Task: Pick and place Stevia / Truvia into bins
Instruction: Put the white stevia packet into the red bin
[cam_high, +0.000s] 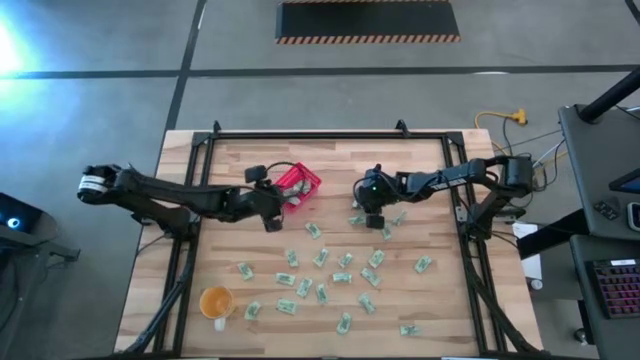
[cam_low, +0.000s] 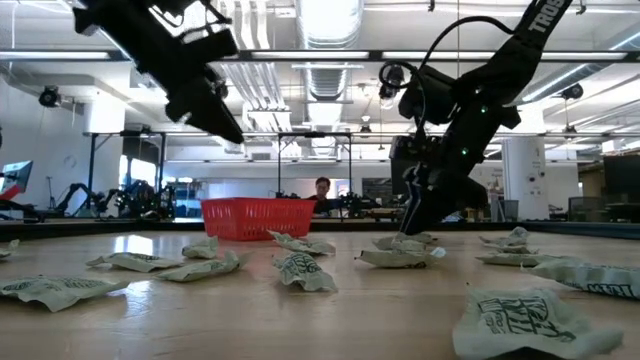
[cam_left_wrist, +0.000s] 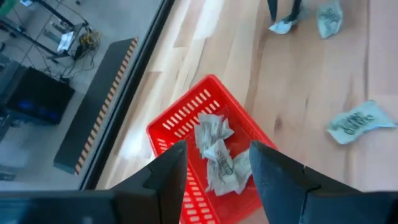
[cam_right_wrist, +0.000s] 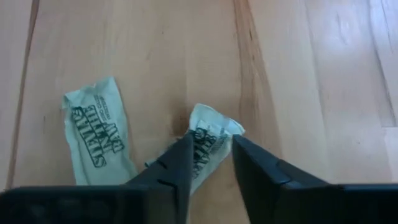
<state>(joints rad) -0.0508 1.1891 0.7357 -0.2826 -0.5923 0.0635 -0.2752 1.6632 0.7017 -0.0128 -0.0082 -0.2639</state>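
Loose packets (cam_high: 322, 258) and an orange cup (cam_high: 216, 300) surrounded the red basket (cam_high: 300, 180), where the left gripper (cam_left_wrist: 214, 163) hung spread and empty, while the right wrist view showed the right gripper (cam_right_wrist: 210, 154) closing on one packet (cam_right_wrist: 208, 138).

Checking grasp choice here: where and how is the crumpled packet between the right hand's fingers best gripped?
Grip the crumpled packet across its raised, folded middle, coming straight down from above. It lies on the table with little edge exposed, so the right hand straddling that ridge looks the likeliest way to catch it.
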